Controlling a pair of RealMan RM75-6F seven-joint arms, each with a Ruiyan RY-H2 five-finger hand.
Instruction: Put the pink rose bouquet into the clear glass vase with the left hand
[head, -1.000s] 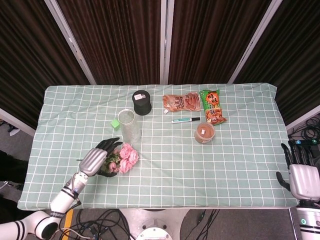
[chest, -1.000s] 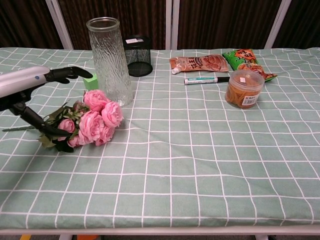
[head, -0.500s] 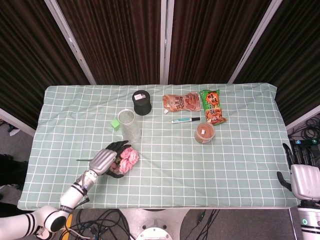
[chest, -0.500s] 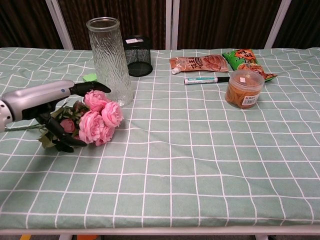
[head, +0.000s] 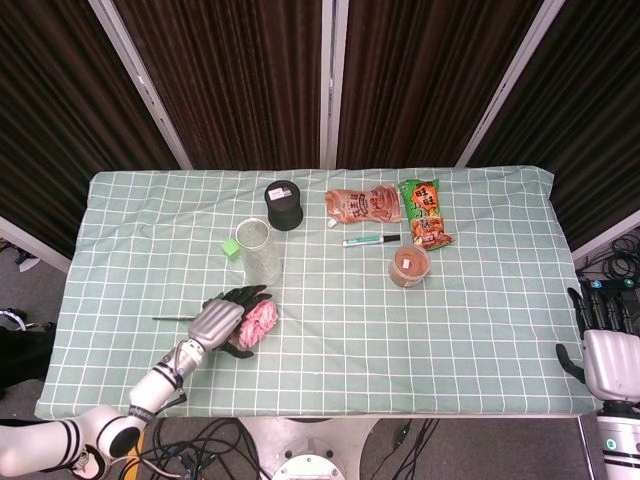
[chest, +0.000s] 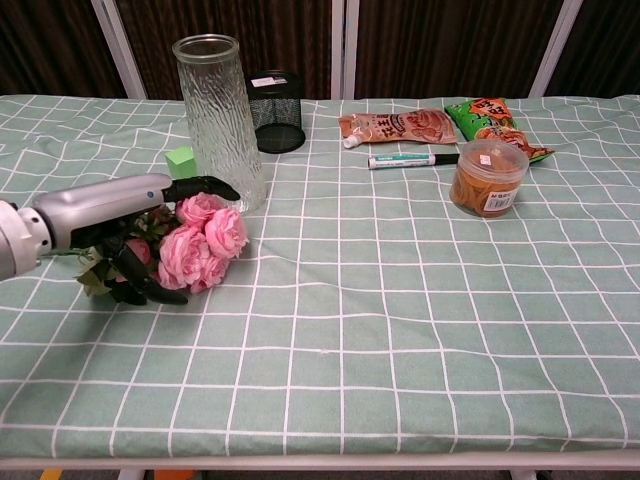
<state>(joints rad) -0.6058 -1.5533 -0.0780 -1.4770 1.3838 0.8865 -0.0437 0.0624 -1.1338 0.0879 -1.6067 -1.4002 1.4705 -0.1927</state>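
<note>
The pink rose bouquet (head: 260, 322) (chest: 205, 240) lies on the green checked cloth, blooms pointing right, its stem trailing left. My left hand (head: 222, 320) (chest: 120, 215) sits over its leafy neck, upper fingers stretched above the blooms and the thumb below them, not clamped together. The clear ribbed glass vase (head: 257, 250) (chest: 218, 120) stands upright just behind the bouquet, empty. My right hand (head: 608, 345) hangs beyond the table's right front corner, fingers up and holding nothing.
A small green cube (head: 231, 248) (chest: 180, 160) sits left of the vase, a black mesh cup (head: 284, 204) (chest: 275, 110) behind it. Two snack bags (head: 363, 204) (head: 424, 212), a marker (chest: 412, 159) and a lidded tub (chest: 488, 178) lie at the right rear.
My left hand has slid right along the stem onto the bouquet's neck, its fingers now reaching over and under the blooms. The bouquet and vase have stayed in place.
</note>
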